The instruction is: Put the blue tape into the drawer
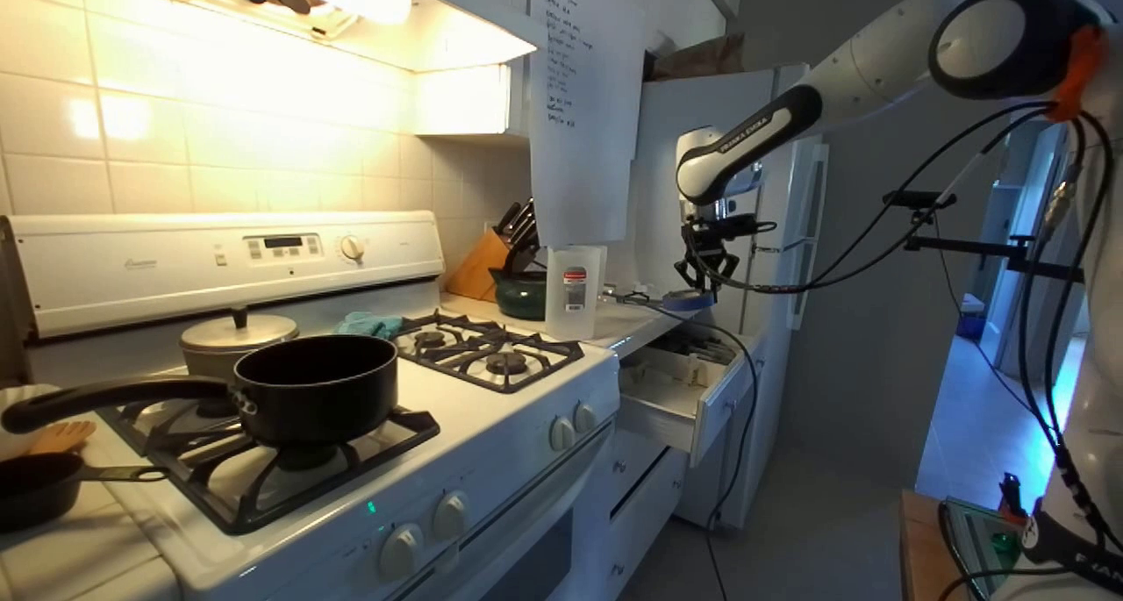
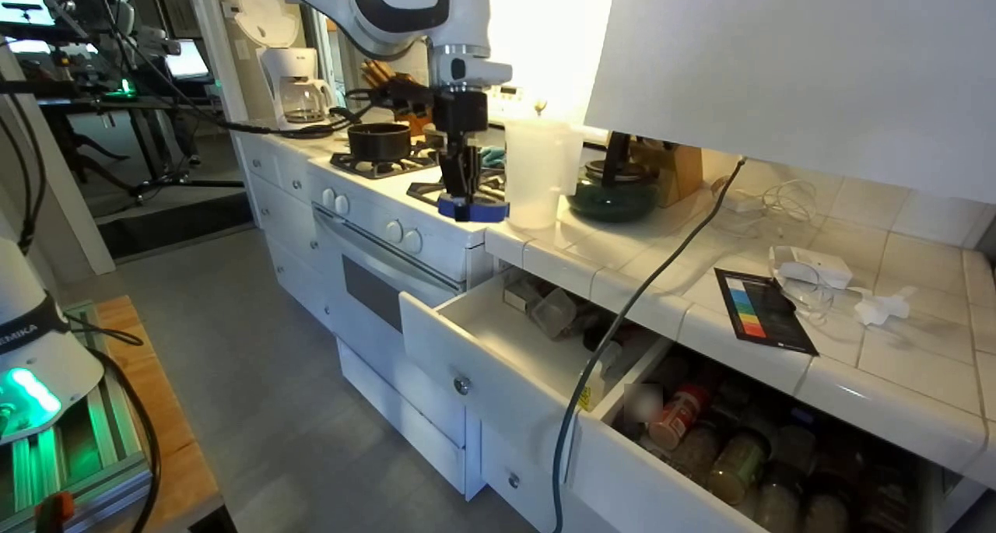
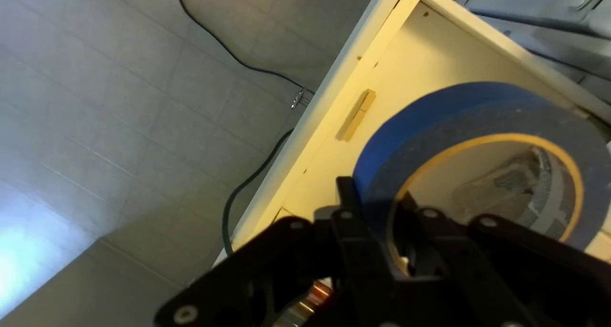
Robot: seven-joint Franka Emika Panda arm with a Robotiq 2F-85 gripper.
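Observation:
The blue tape (image 1: 689, 301) is a flat roll, seen in both exterior views (image 2: 484, 209). My gripper (image 1: 702, 278) points down and is shut on the tape's rim; it also shows in an exterior view (image 2: 464, 198). In the wrist view the fingers (image 3: 377, 200) pinch one side of the tape (image 3: 439, 110), one finger outside the ring and one inside. The drawer (image 1: 654, 399) is pulled open, with a white front (image 2: 475, 354). In the wrist view the tape appears over its pale floor (image 3: 444, 64), held above it. Clear packages lie at the drawer's back.
A second open drawer (image 2: 646, 471) holds several spice jars. A dark cable (image 2: 622, 315) hangs from the counter across the drawer fronts. The tiled counter edge (image 2: 638, 299) overhangs the drawers. A white pitcher (image 2: 537, 175), green pot (image 2: 615, 194) and stove (image 1: 509, 408) stand nearby.

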